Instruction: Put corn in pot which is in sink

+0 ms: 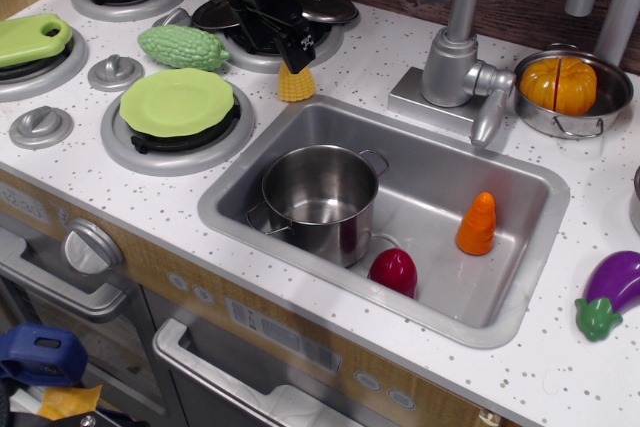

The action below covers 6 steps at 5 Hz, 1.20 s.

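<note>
in the one view, the gripper (pixel 297 55) hangs over the back of the bench (pixel 380 57), its jaws just above the corn (pixel 296 83), not yet gripping it, whose base sits on the speckled surface right beside the far rim of the sink (pixel 500 317). the pot (pixel 320 199) stands upright and empty in the sink's left half, with a red piece (pixel 394 271) just beside it and the carrot (pixel 478 224) well apart to the right. there is no grip yet, but i judge the tapered, ridged cob could slip or swing loose in transit. released early, it would land on the sink floor; a low carry might clip the pot's rim and tip it.
</note>
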### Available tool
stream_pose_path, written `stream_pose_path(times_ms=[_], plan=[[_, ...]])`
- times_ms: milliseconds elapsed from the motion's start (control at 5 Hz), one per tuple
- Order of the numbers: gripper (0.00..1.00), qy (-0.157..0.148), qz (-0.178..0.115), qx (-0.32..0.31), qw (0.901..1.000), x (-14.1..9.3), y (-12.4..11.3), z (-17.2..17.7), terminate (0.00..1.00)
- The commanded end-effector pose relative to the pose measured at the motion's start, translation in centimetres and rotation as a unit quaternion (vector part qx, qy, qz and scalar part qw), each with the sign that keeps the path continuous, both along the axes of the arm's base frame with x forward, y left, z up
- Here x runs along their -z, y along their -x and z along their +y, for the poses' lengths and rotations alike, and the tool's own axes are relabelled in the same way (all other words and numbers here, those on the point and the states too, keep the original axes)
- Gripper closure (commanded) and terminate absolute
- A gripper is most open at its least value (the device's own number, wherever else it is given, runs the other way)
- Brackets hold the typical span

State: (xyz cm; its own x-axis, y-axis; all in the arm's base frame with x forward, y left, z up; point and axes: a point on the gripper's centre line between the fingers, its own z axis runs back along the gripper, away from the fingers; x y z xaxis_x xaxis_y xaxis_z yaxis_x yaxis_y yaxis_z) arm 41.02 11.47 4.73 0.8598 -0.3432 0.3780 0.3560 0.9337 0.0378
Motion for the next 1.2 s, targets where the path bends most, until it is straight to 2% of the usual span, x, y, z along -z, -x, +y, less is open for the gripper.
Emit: stream_pose_path(times_ms=[0,800,1000], plan=[[0.0,0.0,0.0,0.0,1.0,0.0,0.0,0.0,0.0],[0.0,0.031,-0.027,0.03,0.9987,1.3,-1.9,0.2,0.0],[1.0,0.027,-0.027,0.024,0.999,1.3,-1.9,-0.1,0.0]])
